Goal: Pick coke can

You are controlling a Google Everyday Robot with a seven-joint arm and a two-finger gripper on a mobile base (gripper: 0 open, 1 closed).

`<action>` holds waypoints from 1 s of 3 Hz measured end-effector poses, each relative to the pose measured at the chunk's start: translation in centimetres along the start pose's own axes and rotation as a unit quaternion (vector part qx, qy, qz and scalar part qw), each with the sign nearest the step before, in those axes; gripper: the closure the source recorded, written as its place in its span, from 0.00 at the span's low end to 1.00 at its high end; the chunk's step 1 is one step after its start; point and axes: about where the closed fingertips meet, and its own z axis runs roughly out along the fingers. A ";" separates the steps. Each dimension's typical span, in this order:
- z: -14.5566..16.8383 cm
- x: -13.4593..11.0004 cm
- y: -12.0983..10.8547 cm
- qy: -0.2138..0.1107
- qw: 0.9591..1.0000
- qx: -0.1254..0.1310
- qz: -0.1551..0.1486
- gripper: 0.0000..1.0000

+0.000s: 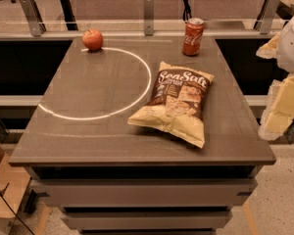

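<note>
The small red cylindrical coke can [193, 36] with white script and a silver top stands upright just beyond the far end of the brown-and-cream crinkled "Sea Salt" chip bag [174, 102], close to the far edge of the grey-brown flat-topped table [88, 131]. From where I stand, the robot's pale cream gripper [282, 106] hangs off to the right of the bag, out past the table's side and well apart from the can; it is fully open, and it holds nothing that I can make out. A round red apple [92, 39] sits beyond the bag and far to its left, at the same far edge. The pick looks barely begun to me. The worry is the bag: it lies puffed up just on the near side of the can, so a low sweep across could snag it or shove it into the can and tip it. A can that close to the far edge could also be nudged off by a clumsy approach. And with two red things out there, drifting left of the bag would mean taking the apple.
</note>
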 end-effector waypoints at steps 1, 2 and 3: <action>0.0 0.0 0.0 0.000 1.000 0.000 0.000 0.00; -0.3 -0.4 -0.7 -0.022 1.000 0.009 -0.003 0.00; 0.0 -0.2 -2.4 -0.056 0.998 0.025 0.008 0.00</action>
